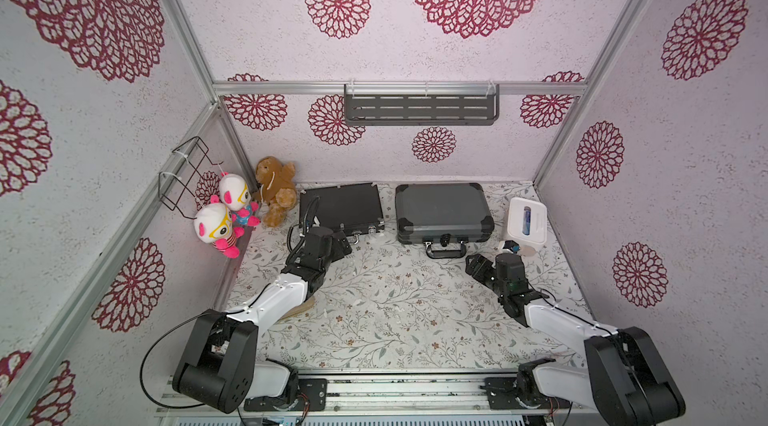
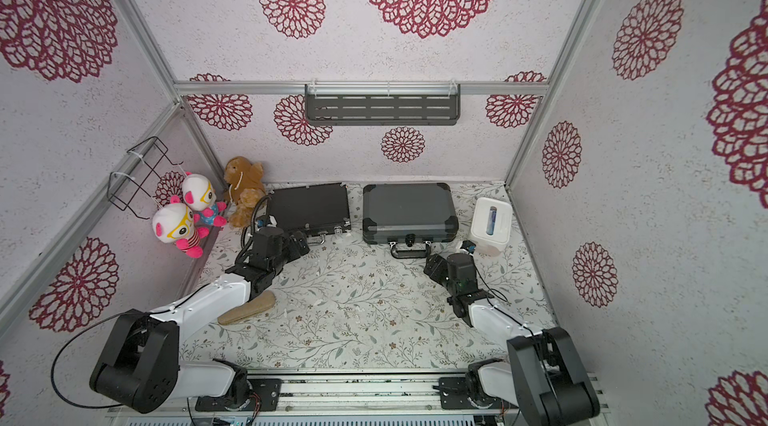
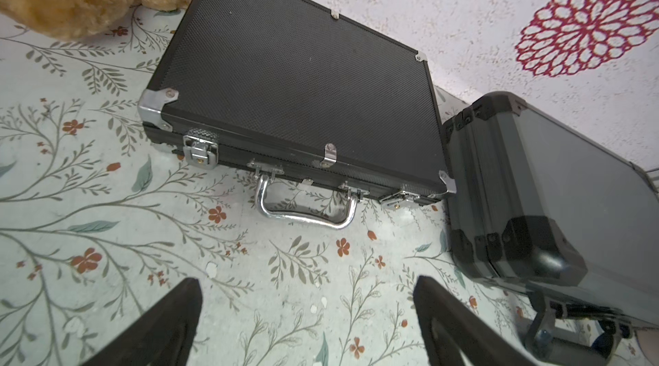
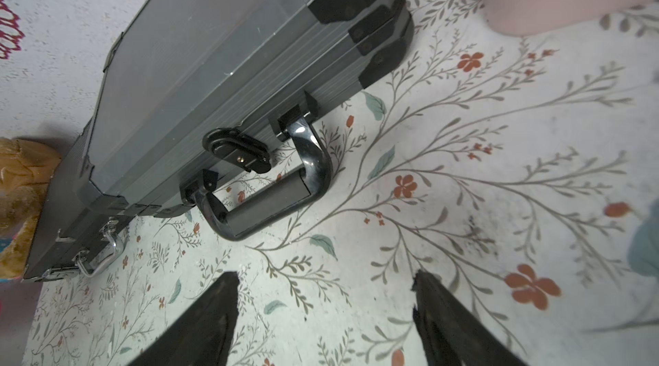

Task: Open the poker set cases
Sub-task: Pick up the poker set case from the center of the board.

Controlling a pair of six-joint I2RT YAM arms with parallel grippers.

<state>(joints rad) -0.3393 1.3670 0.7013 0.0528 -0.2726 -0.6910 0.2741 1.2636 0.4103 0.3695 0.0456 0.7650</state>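
Two cases are lying flat and shut at the back of the table (image 1: 395, 312), side by side by the rear wall. The slim black case (image 1: 340, 206) is sitting on the robot's left and the dark-grey case (image 1: 440, 208) on its right, handles facing the arms.

Left gripper (image 3: 306, 282) is hovering just in front of the silver handle (image 3: 306, 209), jaws spread wide, gripping nothing. Right gripper (image 4: 326, 275) is hovering near the black handle (image 4: 271, 203), jaws clearly apart, also empty.

Reading this as the approach to the latches; neither lid is lifting yet. The black case is showing a near-corner latch (image 3: 199, 152) and a far latch (image 3: 397, 200) flanking its handle. Can't tell if either is released. The grey case is showing a single black latch (image 4: 237, 150) above its handle.

Suggesting:
- hooking one fingertip under each latch tab and levering outward
- not pinching the handles
- pushing toward the wall so it's bracing the cases
- keeping the right arm off the tissue box (image 1: 525, 222) beside it
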